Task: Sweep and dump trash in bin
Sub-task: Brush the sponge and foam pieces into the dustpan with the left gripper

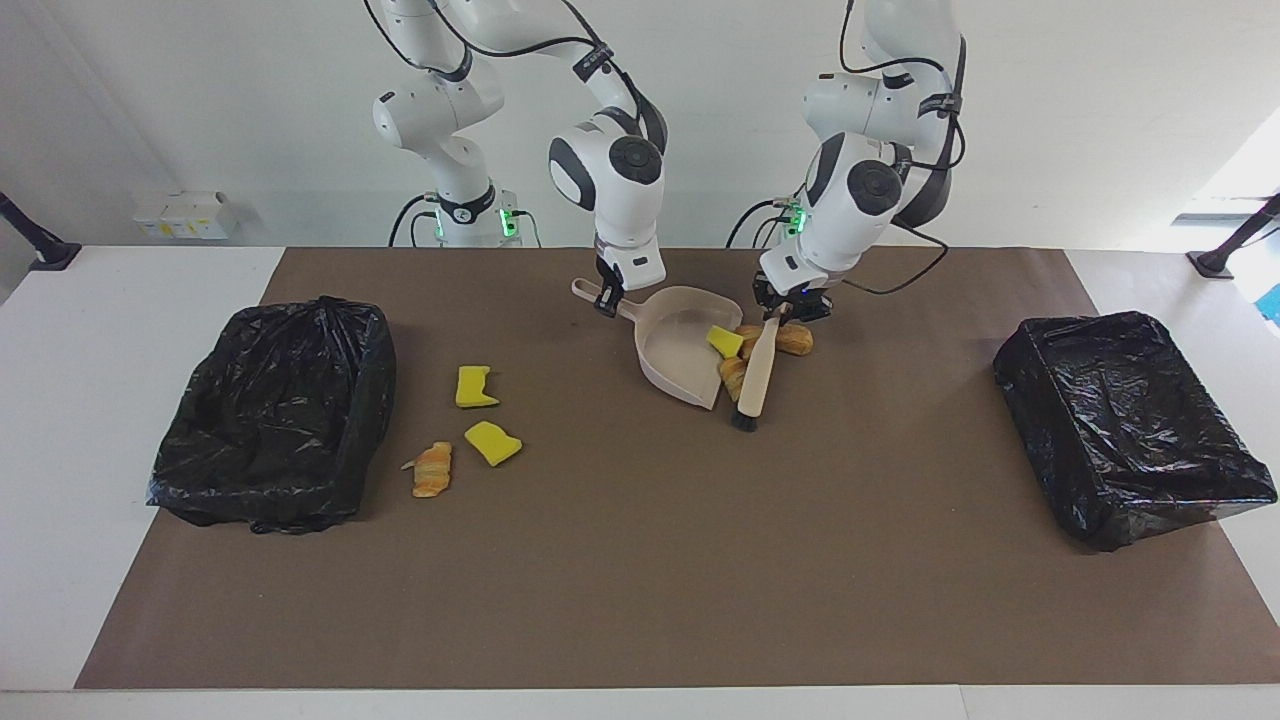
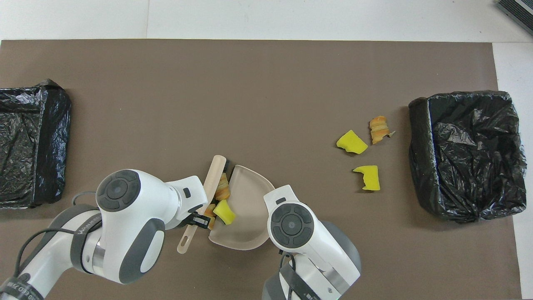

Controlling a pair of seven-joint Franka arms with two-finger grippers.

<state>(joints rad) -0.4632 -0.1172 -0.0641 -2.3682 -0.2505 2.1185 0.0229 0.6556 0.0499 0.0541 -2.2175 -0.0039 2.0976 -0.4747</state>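
Gripping the beige brush [image 1: 755, 375] in the left jaws [image 1: 790, 308], its bristles pressed against the dustpan [image 1: 672, 350] mouth. Clamping the dustpan handle in the right jaws [image 1: 607, 298]. Crowding that mouth: one yellow sponge chunk [image 1: 724, 341] inside the pan, striped bread pieces [image 1: 790, 340] wedged against the brush. Lying apart toward the right arm's end, near one bag-lined bin [image 1: 275, 410]: two sponge chunks [image 1: 476, 387] and a bread piece [image 1: 432, 469]. Second bin [image 1: 1125, 425] at the left arm's end; bare brown mat [image 1: 640, 580] farther out.
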